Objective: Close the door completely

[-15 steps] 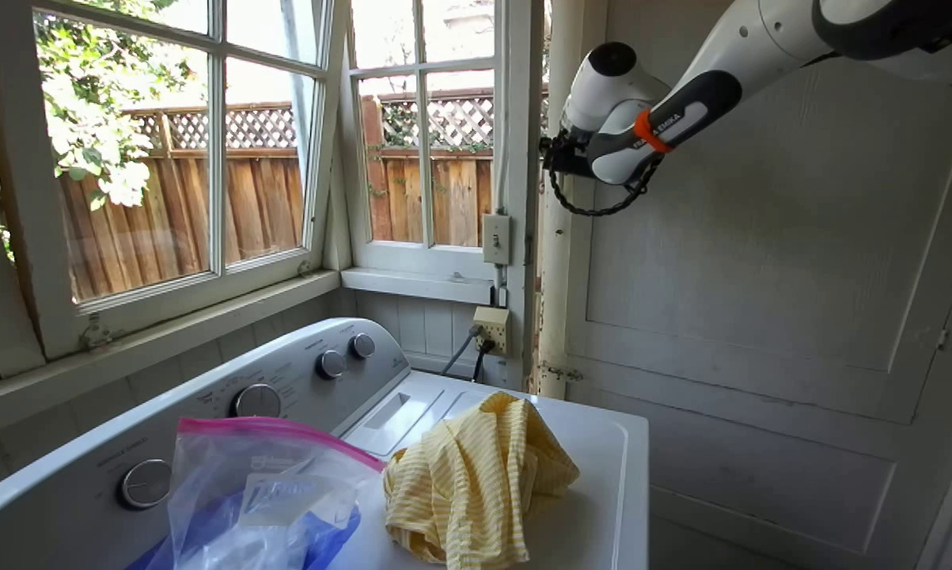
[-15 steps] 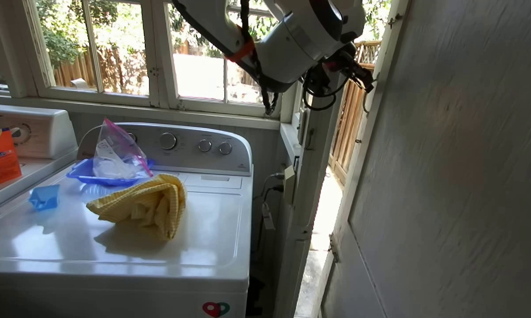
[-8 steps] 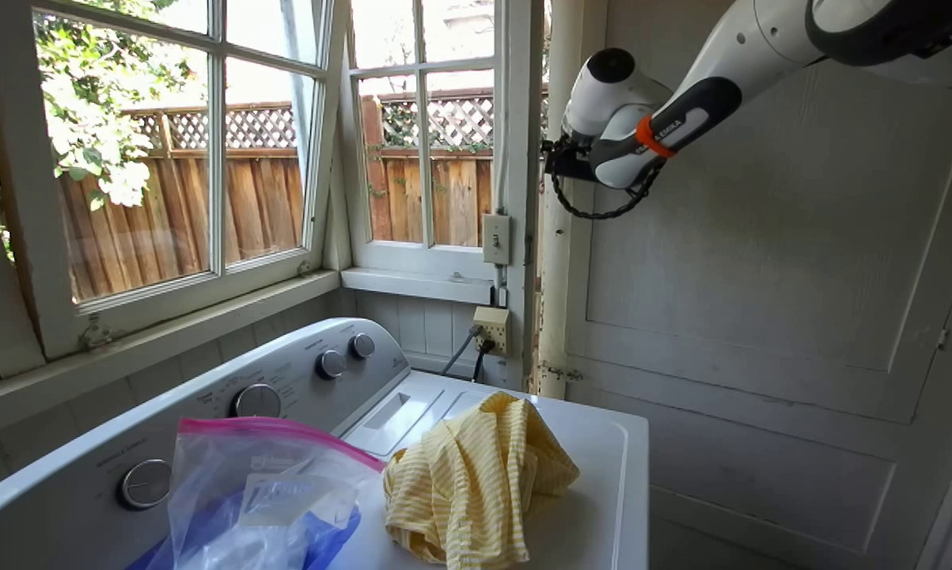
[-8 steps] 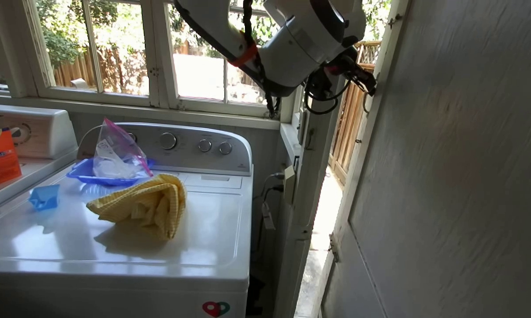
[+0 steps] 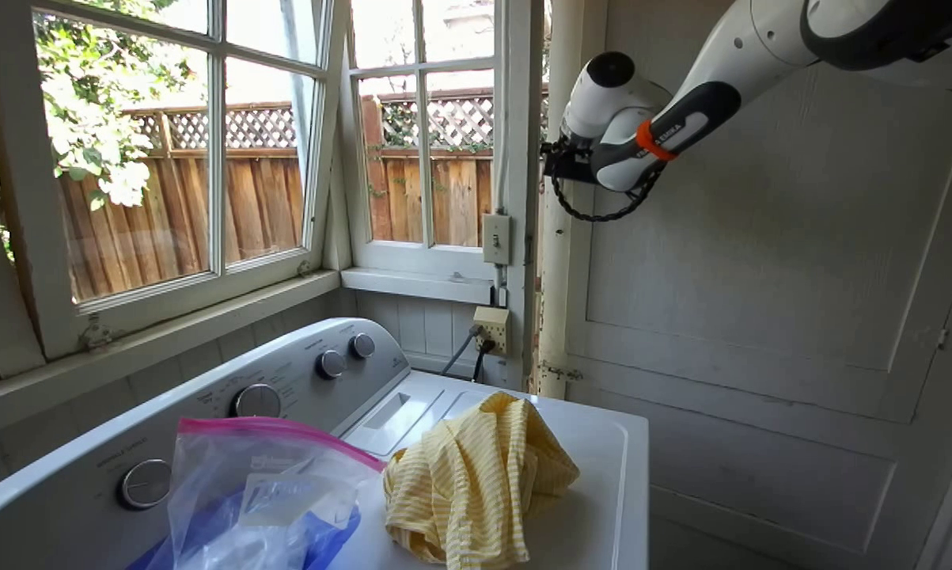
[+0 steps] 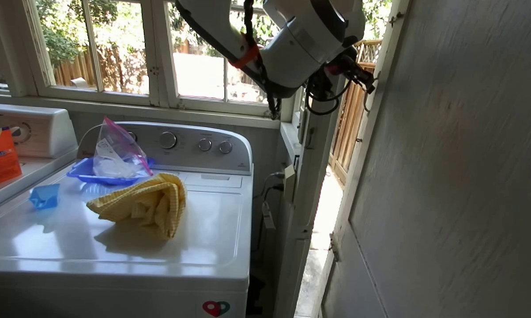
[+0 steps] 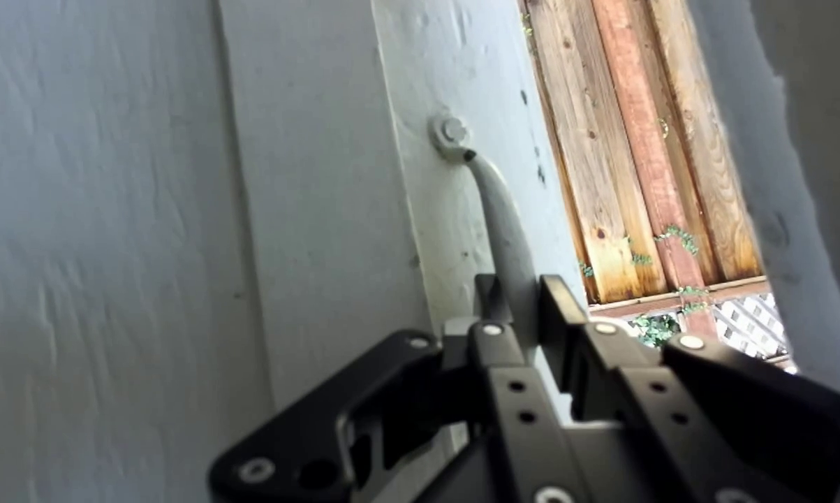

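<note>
The door [image 5: 745, 261] is off-white with recessed panels. It also fills the right of an exterior view [image 6: 450, 168] and the left of the wrist view [image 7: 112, 244]. It stands ajar, with fence and daylight showing between its edge and the door frame [image 6: 307, 176]. A curved, painted door handle [image 7: 505, 216] is bolted near the door's edge. My gripper [image 7: 521, 300] has one finger on each side of the handle, and the handle fills the space between the fingertips. The gripper [image 6: 370, 83] is at the door's edge, high up. The handle's upper end is hidden behind the fingers.
A white machine [image 5: 602, 475] stands beside the doorway, bearing a yellow striped cloth [image 5: 483, 483] and a plastic bag [image 5: 270, 475]. Glass windows [image 5: 424, 158] and a light switch [image 5: 496, 239] are by the frame. Barrel bolts [image 6: 333, 247] sit on the door's edge.
The arm and gripper have sunk very slightly in the exterior views, mostly in the first half second. The door shows no clear movement.
</note>
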You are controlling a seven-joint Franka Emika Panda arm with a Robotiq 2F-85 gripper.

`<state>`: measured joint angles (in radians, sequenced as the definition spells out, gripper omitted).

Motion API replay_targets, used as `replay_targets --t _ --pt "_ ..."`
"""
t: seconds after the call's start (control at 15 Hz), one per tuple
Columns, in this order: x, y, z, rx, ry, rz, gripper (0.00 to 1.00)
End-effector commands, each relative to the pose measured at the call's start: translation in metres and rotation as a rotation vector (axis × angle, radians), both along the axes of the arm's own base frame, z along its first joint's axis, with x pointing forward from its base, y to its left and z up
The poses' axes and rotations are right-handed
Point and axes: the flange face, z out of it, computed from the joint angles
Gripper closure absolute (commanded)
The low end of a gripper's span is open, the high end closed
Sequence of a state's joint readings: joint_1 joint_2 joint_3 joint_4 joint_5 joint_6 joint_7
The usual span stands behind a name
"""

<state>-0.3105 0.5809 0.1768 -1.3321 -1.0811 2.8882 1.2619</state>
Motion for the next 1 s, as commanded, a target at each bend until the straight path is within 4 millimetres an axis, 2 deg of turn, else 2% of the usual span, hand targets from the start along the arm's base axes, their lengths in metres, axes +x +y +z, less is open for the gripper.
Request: replay_targets --t 0.0,0.27,0.67,0.93 --pt "-0.009 0.009 -0.006 0.032 0.026 0.027 0.96" --pt "-0.034 0.024 0.004 0.085 0.075 0.099 0.96" --pt "-0.065 0.034 0.024 0.102 0.179 0.17 0.96" --pt "-0.081 0.054 0.03 0.14 0.234 0.26 0.96"
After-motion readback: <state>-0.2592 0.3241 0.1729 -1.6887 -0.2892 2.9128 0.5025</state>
